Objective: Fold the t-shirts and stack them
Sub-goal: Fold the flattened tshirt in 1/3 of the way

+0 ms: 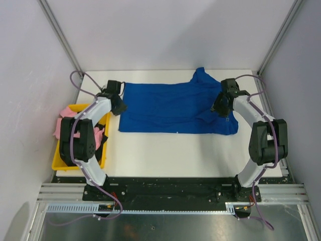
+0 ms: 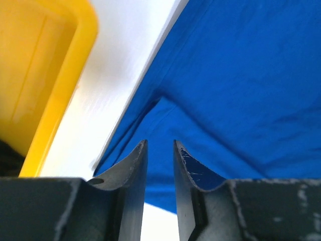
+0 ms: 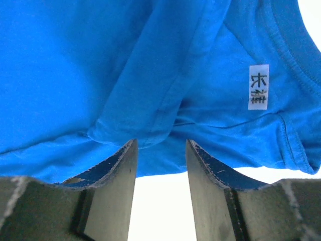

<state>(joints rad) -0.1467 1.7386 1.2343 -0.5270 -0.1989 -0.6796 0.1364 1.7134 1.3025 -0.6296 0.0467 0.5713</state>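
On blue t-shirt (image 3: 100,60), white neck label (image 3: 259,87)

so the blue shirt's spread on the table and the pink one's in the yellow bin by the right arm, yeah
No: the yellow bin with the pink shirt is by the left arm, as the top view shows. The blue shirt is spread on the table.

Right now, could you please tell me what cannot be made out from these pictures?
- Top view: the left arm hides much of the yellow bin, so what lies in it besides the pink cloth cannot be told.
- Top view: the right arm covers part of the blue shirt at its right end.
- Left wrist view: the left edge cuts off the bin.
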